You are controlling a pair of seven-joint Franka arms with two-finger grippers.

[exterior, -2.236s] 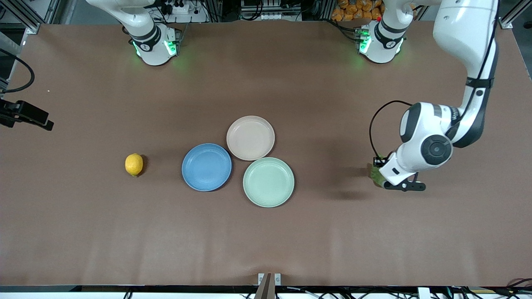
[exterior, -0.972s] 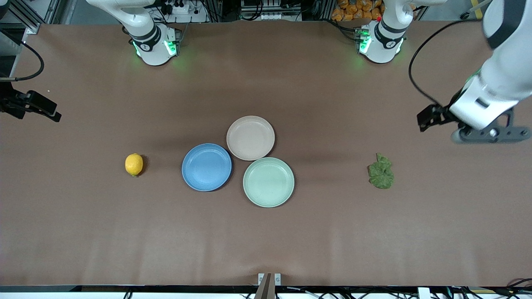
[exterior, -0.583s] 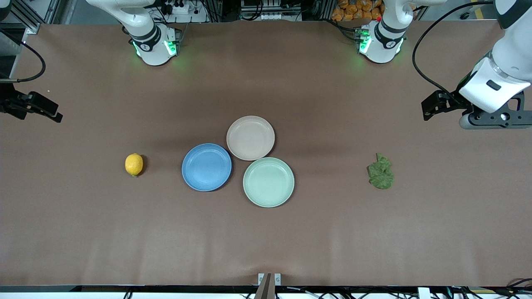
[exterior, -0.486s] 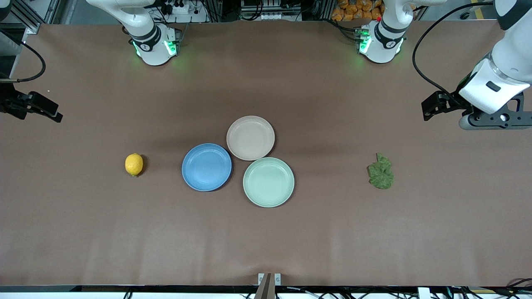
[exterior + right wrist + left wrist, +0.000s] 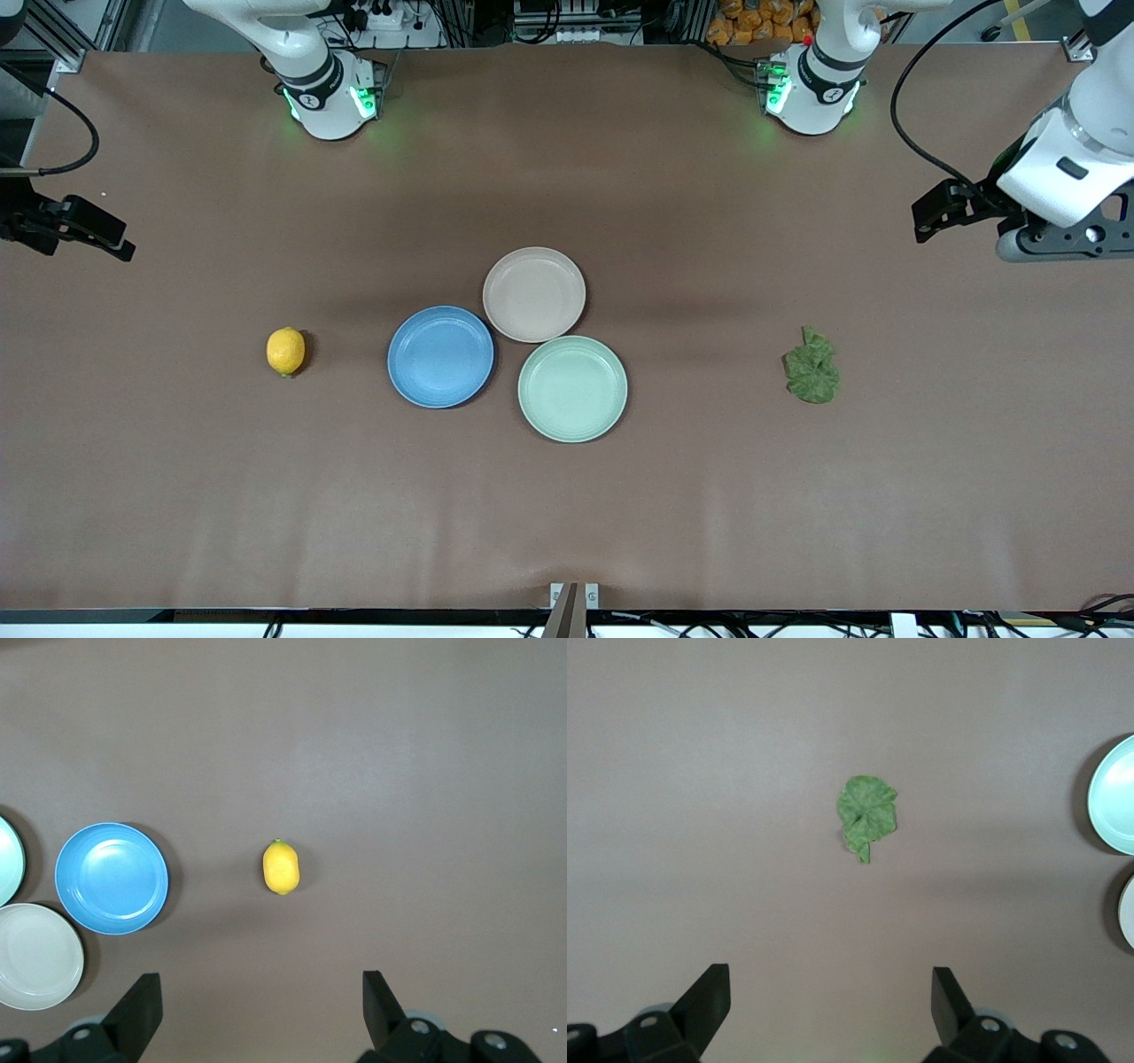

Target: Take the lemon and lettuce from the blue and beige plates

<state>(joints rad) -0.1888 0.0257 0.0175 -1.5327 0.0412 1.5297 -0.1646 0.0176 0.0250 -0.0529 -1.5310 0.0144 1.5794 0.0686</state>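
Note:
The lemon (image 5: 285, 351) lies on the bare table toward the right arm's end, beside the blue plate (image 5: 440, 356). The lettuce (image 5: 812, 366) lies on the table toward the left arm's end. The blue plate and the beige plate (image 5: 534, 294) are empty. My left gripper (image 5: 831, 992) is open and empty, high over the table at the left arm's end (image 5: 1059, 241), with the lettuce (image 5: 866, 812) below it. My right gripper (image 5: 261, 992) is open and empty, high over the right arm's end, with the lemon (image 5: 281, 866) and blue plate (image 5: 112, 877) below.
An empty mint-green plate (image 5: 572, 388) touches the beige plate on the side nearer the front camera. The two arm bases (image 5: 328, 97) (image 5: 811, 89) stand along the table's back edge.
The left gripper has let go of the lettuce, left it on the table, risen and drawn back toward its end of the table. The right arm has hardly moved.

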